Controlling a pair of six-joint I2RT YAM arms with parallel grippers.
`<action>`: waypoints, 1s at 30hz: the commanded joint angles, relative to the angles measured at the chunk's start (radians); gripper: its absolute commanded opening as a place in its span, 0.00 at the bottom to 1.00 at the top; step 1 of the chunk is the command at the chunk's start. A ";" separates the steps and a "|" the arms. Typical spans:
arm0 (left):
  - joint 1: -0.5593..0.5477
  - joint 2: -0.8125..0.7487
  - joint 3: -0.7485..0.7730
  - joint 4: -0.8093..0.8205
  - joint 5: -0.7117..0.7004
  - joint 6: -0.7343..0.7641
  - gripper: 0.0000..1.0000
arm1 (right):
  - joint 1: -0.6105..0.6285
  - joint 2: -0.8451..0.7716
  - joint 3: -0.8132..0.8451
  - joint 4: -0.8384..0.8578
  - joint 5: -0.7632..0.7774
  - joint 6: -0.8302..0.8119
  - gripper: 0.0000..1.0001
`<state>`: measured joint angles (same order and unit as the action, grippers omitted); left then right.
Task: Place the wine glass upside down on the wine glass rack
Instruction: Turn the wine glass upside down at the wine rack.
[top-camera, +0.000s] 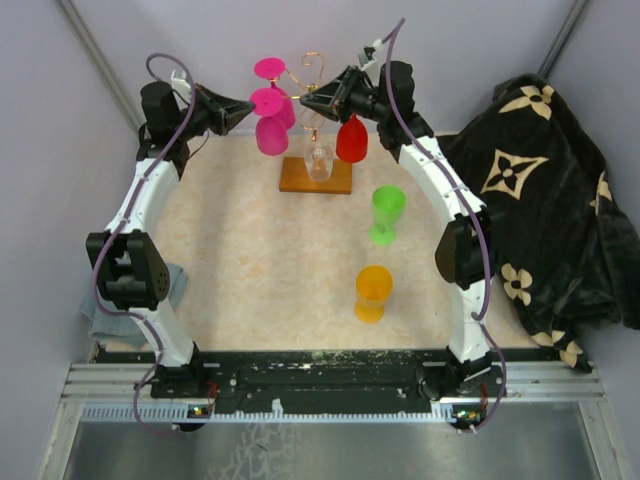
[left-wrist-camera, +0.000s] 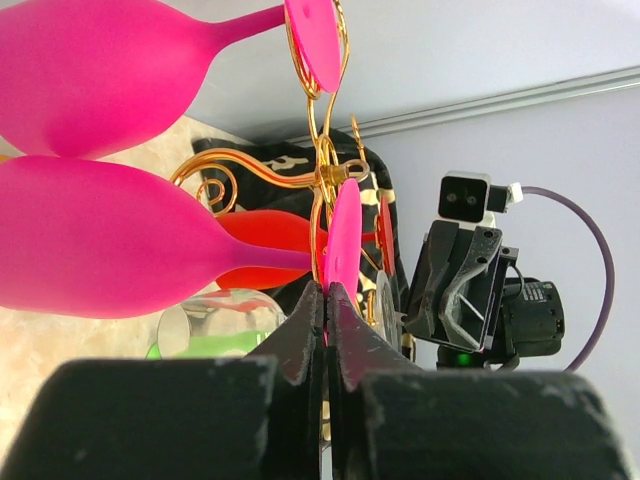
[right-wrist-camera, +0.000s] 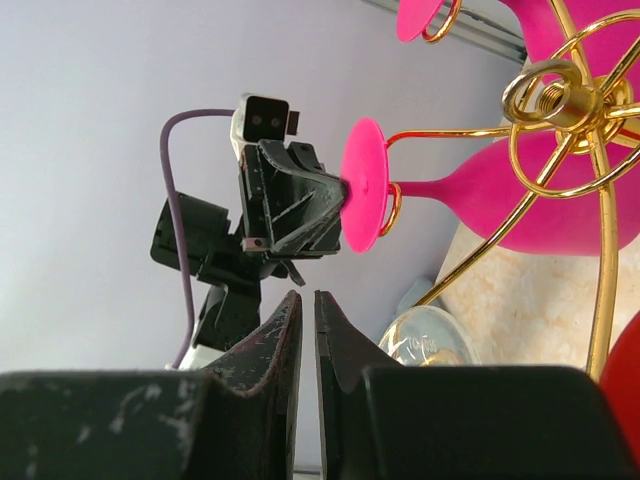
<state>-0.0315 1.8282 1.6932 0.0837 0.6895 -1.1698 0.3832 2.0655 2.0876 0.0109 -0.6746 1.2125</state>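
The left jaws are pressed together, their tips against the rim of the foot of the pink wine glass (left-wrist-camera: 100, 240). Whether they nip a sliver of that foot I cannot tell. The right jaws stand a narrow slit apart with nothing between them, high up beside the top of the wine glass rack (top-camera: 296, 178). The pink wine glass hangs bowl-down from a scroll arm on the rack's left side, close to a second pink glass (top-camera: 268, 68). A red glass (top-camera: 352, 140) hangs on the right.

The likeliest trouble, as I judge it, is in the retreat. If the left jaws drag on the foot as they pull away, the glass could slide out of its wire hook and drop, or tug the thin rack over. Both arms crowd the same post, so a careless swing could also knock the red glass or the other arm.

The right wrist view alone shows the stem passing through a small gold ring just behind the foot. The left wrist view shows how tightly the tips meet. The top view shows the rack's wooden base with a clear glass (top-camera: 318, 160) on it, and a green glass (top-camera: 388, 212) and an orange glass (top-camera: 373, 292) standing on the worktop (top-camera: 230, 260).
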 joint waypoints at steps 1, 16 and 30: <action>-0.019 -0.053 -0.006 0.036 0.030 0.007 0.00 | -0.003 -0.068 -0.001 0.055 0.000 0.001 0.11; -0.029 -0.078 -0.046 0.026 0.021 0.031 0.12 | -0.003 -0.086 -0.020 0.059 -0.002 -0.002 0.11; -0.029 -0.094 -0.042 0.008 0.019 0.054 0.34 | -0.003 -0.099 -0.046 0.077 -0.003 -0.001 0.11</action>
<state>-0.0593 1.7840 1.6505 0.0822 0.7002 -1.1435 0.3832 2.0430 2.0354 0.0307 -0.6750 1.2156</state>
